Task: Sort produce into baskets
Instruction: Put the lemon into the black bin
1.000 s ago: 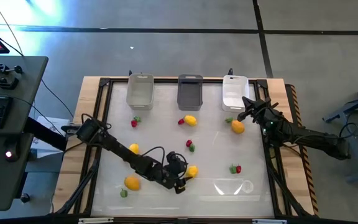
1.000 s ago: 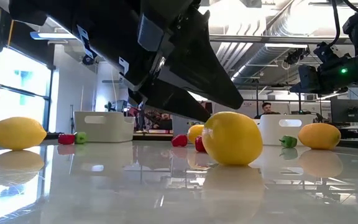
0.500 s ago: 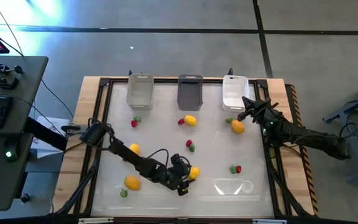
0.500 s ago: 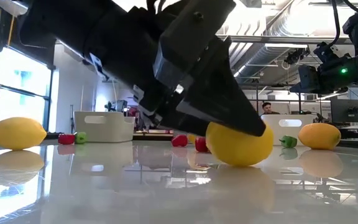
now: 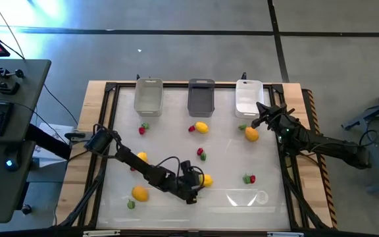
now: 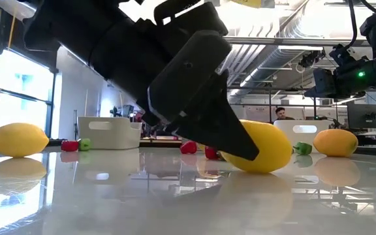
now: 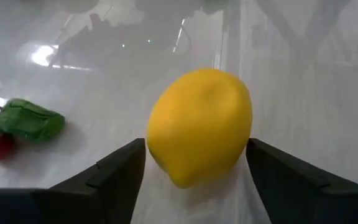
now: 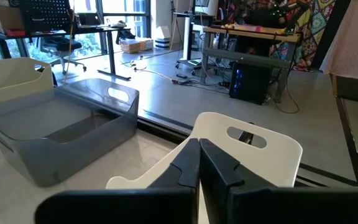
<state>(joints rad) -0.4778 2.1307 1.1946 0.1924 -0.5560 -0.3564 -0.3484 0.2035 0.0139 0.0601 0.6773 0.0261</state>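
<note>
Left tool [image 7: 194, 168] now lowered around lemon [image 7: 199, 126], fingers spread, right tool [image 8: 199, 165] pressed together, unmoved

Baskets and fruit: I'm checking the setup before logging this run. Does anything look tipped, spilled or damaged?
Nothing stands out. The clear basket, grey basket and white basket stand upright in a row at the far edge. The produce lies loose on the table, unsorted. The left gripper is open around a lemon; the right gripper is shut by the white basket.
</note>
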